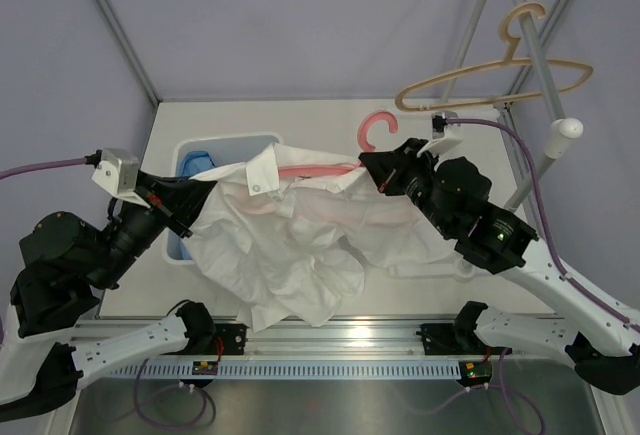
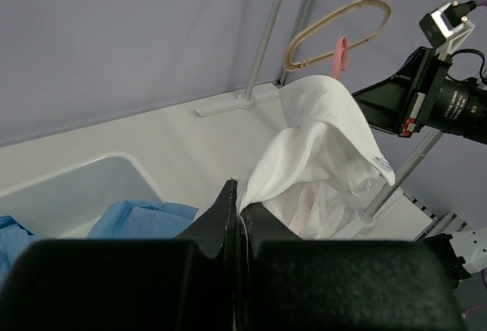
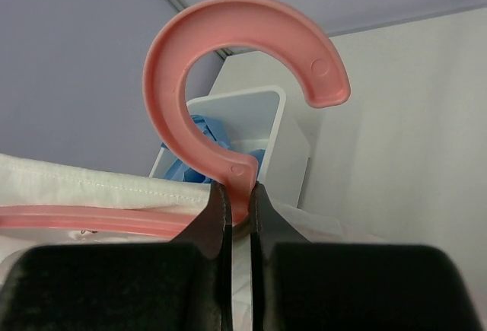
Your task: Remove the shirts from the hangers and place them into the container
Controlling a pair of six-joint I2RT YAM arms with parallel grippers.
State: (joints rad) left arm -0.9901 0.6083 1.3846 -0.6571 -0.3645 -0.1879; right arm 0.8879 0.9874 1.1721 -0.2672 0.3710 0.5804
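While left gripper apparently pinches white shirt, right gripper clamps pink hanger.

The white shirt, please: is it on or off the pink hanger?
On: the pink hanger runs inside the white shirt, showing through its cloth.

Shirts: I count two, a white shirt pinched in my left gripper and a blue shirt just beside that gripper.
Hangers: I count two, a pink hanger clamped in my right gripper and a tan hanger hanging well beyond it.
Tubs: one tub, near my left gripper.
Grippers: two, each closed on something.
Poles: one knobbed pole, out past my right gripper.
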